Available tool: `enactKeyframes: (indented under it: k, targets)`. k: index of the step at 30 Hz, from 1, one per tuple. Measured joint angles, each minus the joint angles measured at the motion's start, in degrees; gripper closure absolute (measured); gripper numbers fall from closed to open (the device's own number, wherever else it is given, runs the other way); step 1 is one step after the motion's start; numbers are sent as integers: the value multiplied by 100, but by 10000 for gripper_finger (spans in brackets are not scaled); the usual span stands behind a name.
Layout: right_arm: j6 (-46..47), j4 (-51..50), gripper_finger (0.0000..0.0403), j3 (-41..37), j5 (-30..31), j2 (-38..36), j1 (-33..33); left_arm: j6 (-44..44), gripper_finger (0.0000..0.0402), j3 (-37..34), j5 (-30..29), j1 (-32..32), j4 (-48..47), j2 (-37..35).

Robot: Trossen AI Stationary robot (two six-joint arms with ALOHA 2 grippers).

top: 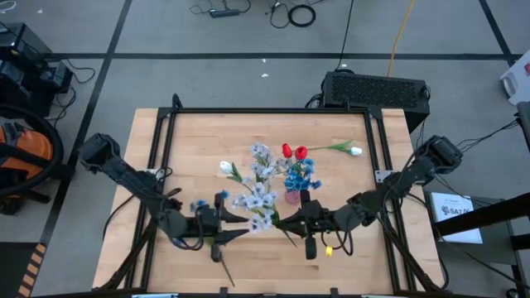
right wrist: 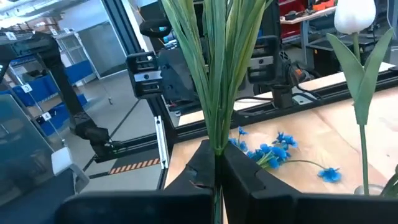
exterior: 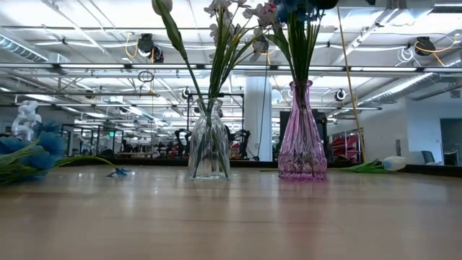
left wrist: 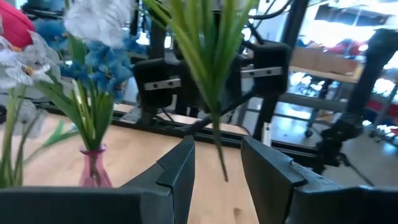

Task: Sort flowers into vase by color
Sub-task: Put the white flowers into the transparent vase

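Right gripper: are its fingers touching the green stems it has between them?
Touching. In the right wrist view the right gripper is shut, and the bundle of green stems runs down into the pinch between its fingers with no gap.

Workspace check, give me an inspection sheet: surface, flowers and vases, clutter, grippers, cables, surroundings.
Surface: wooden table, bare wood around the flowers.
Job's things: clear vase with pale sprays and a white tulip; pink vase with blue and red flowers; blue spray and white tulip lying on the table.
Clutter: nothing seen.
Grippers: right gripper shut on a green stem bunch; left gripper part open, short of the same stems.
Cables: loose cables on the floor.
Surroundings: black box behind the table; workshop beyond.
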Motion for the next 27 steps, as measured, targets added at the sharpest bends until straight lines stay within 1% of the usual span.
enactKeyframes:
  k: [4, 8, 11, 13, 17, 21, 27]
  targets:
    - [-151, 148, 402, 137, 0, 109, 2, -35, 265, 158, 95, 222, -150, 19]
    - [-637, -273, 402, 742, -100, 485, -3, -43, 265, 258, 636, 419, -147, 19]
    - [-954, -772, 402, 1222, 328, 733, -28, -42, 265, 291, 991, 479, -133, 19]
    - [-1027, -983, 402, 1473, 495, 832, -80, -40, 265, 291, 1001, 479, -143, 19]
    - [-1166, -1074, 402, 1746, 474, 935, -131, -38, 265, 291, 1026, 477, -148, 19]
    - [-1320, -1068, 402, 1774, 299, 942, -145, -37, 265, 289, 1039, 475, -91, 19]
    - [-1017, -1461, 402, 1775, 308, 942, -226, 9, 265, 289, 1000, 541, 216, 19]
